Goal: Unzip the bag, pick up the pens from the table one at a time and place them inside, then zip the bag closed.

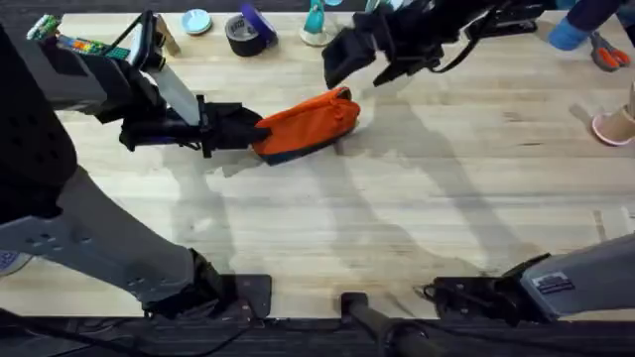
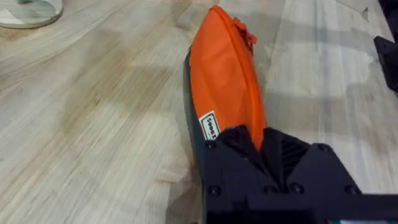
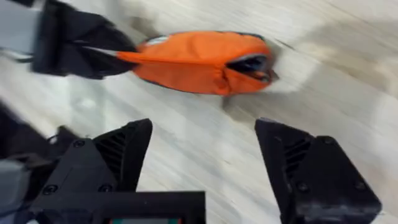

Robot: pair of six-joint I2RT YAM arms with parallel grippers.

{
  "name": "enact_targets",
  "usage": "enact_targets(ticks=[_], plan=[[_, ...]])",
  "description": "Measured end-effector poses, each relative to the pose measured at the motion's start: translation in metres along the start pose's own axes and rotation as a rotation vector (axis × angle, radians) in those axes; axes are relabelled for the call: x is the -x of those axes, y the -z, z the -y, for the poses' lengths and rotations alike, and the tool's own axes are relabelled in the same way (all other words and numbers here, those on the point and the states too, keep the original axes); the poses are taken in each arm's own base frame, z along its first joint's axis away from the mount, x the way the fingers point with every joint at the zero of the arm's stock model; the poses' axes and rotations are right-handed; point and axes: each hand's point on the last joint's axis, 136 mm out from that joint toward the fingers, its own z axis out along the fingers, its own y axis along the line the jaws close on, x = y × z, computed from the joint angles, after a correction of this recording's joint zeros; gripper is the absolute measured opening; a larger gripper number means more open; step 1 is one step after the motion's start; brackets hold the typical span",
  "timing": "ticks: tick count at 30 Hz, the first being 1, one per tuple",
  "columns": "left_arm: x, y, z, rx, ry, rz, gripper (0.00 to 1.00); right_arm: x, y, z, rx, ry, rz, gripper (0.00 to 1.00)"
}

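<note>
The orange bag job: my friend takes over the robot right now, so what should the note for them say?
Left tool: shut on one end of the small oblong orange fabric pouch, which lies on the light wooden plank table.
Right tool: open and holding nothing, near the pouch's other end.
Done: no pens lie on the table, so they are probably inside already.
Left: the end facing the right tool looks gapped open, so the zipper probably needs closing. Check this first.

Wood table [image 1: 397, 218] w/ orange bag [image 1: 306, 124], tape roll [image 1: 245, 35].
</note>
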Motion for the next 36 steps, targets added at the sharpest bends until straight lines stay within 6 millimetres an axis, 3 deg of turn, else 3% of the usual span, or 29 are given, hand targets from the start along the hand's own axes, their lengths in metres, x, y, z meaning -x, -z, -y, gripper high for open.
enact_targets(ticks=[9, 18, 22, 36], plan=[[0.0, 0.0, 0.0, 0.0, 0.004, 0.0, 0.041, -0.014, -0.009, 0.008, -0.272, -0.064, -0.003, 0.996], [0.0, 0.0, -0.001, 0.003, -0.001, 0.0, 0.041, -0.031, -0.022, 0.023, -0.373, -0.154, -0.021, 0.997], [0.0, 0.0, -0.002, 0.005, 0.005, 0.0, 0.041, -0.03, -0.022, 0.024, -0.381, -0.16, -0.011, 0.996], [0.0, 0.0, -0.002, 0.005, 0.01, 0.0, 0.041, -0.039, -0.034, -0.014, -0.383, -0.046, -0.003, 0.997]])
